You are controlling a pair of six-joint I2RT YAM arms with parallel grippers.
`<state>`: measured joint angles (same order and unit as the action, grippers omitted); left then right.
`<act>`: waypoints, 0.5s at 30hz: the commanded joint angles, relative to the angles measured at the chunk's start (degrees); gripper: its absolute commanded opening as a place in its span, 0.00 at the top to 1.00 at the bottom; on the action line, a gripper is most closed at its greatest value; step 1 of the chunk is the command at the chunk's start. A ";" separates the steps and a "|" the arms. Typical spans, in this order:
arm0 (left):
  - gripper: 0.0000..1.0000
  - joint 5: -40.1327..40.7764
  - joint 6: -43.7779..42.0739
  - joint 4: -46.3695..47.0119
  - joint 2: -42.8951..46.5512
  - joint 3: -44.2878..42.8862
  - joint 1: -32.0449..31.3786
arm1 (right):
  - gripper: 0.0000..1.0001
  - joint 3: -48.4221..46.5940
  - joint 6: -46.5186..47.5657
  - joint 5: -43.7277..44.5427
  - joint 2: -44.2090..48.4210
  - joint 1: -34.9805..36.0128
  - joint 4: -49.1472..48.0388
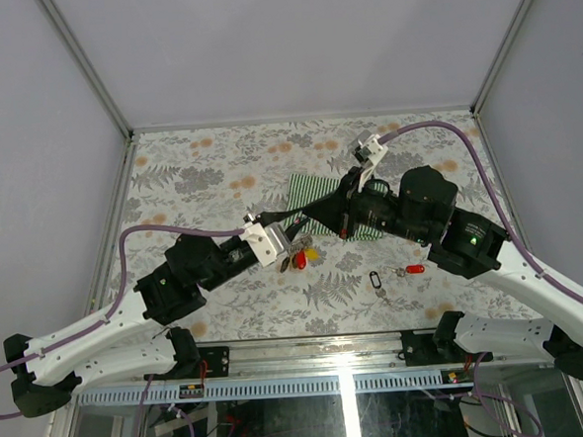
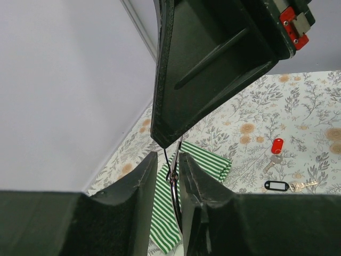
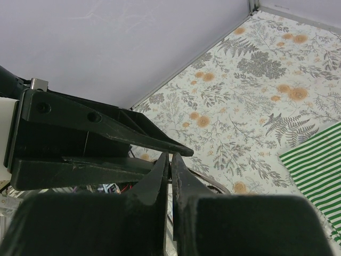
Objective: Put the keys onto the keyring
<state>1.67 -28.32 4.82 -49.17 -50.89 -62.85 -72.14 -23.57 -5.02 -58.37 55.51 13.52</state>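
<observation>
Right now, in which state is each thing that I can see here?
keyring: held above the table by the right gripper.
left gripper: closing on the keyring.
right gripper: shut on the keyring.
black-tagged key: loose on the table.
red-tagged key: loose on the table.
striped cloth: lying flat.

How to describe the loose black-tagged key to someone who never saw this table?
Start at the floral table, near edge, right of centre. Two loose keys lie there; the black-tagged key is the left one, the red-tagged key its neighbour.
</observation>
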 commanded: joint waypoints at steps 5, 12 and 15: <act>0.82 1.40 0.44 5.69 1.15 -1.23 0.24 | 1.00 -0.99 -0.43 0.71 0.80 0.13 -3.93; 1.00 3.42 2.02 7.45 1.19 -0.73 0.19 | 1.00 -0.65 -0.38 0.88 0.64 0.14 -4.00; 1.00 4.28 3.48 8.86 1.22 -0.16 0.19 | 1.00 -0.41 -0.33 0.97 0.70 0.18 -4.17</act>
<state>2.76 -26.61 6.07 -49.15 -50.87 -62.85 -72.14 -23.64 -4.58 -58.37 55.51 12.67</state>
